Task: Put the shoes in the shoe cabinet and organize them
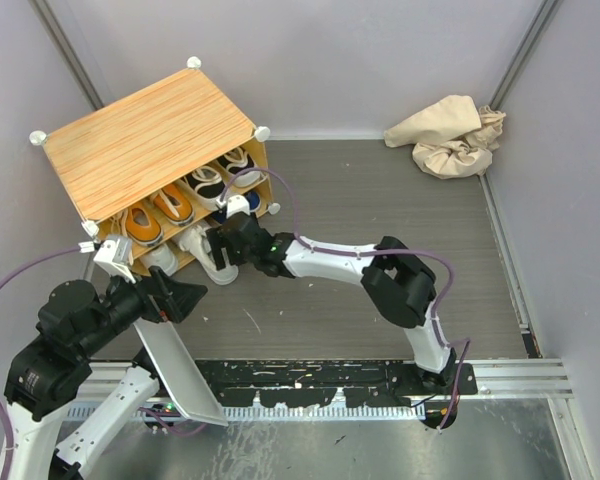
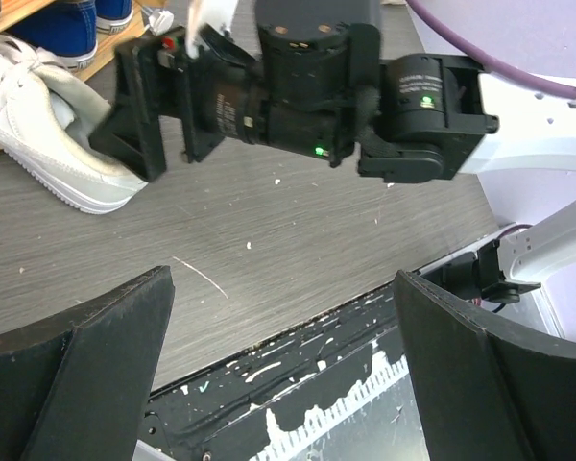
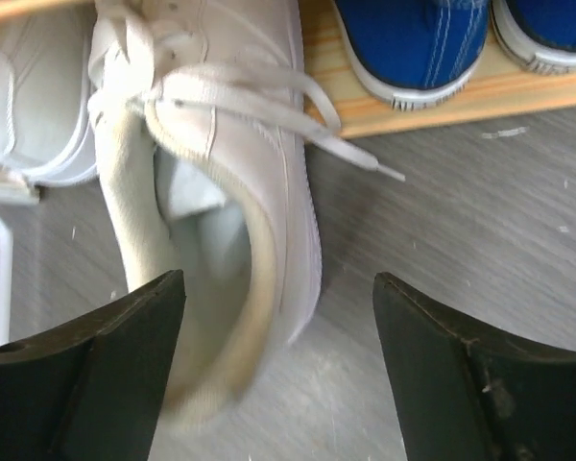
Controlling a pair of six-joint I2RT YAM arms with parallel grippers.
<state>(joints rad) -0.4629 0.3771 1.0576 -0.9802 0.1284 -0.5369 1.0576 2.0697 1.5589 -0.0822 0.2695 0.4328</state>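
The shoe cabinet (image 1: 145, 140) stands at the back left and is open toward me. Orange sneakers (image 1: 155, 215) and black sneakers (image 1: 215, 180) sit on its upper shelf, and blue sneakers (image 3: 413, 38) on the lower shelf at the right. One white sneaker (image 3: 221, 192) lies heel-out, partly on the floor in front of the lower shelf, with another white sneaker (image 3: 29, 115) beside it. My right gripper (image 3: 278, 288) is open just behind that heel and holds nothing; it also shows in the top view (image 1: 225, 238). My left gripper (image 1: 188, 298) is open and empty over the floor.
A white panel (image 1: 180, 375) slopes from the cabinet's front corner down toward my bases, beside the left arm. A crumpled beige cloth (image 1: 450, 135) lies in the back right corner. Grey walls close in both sides. A black strip (image 1: 320, 385) runs along the near floor edge.
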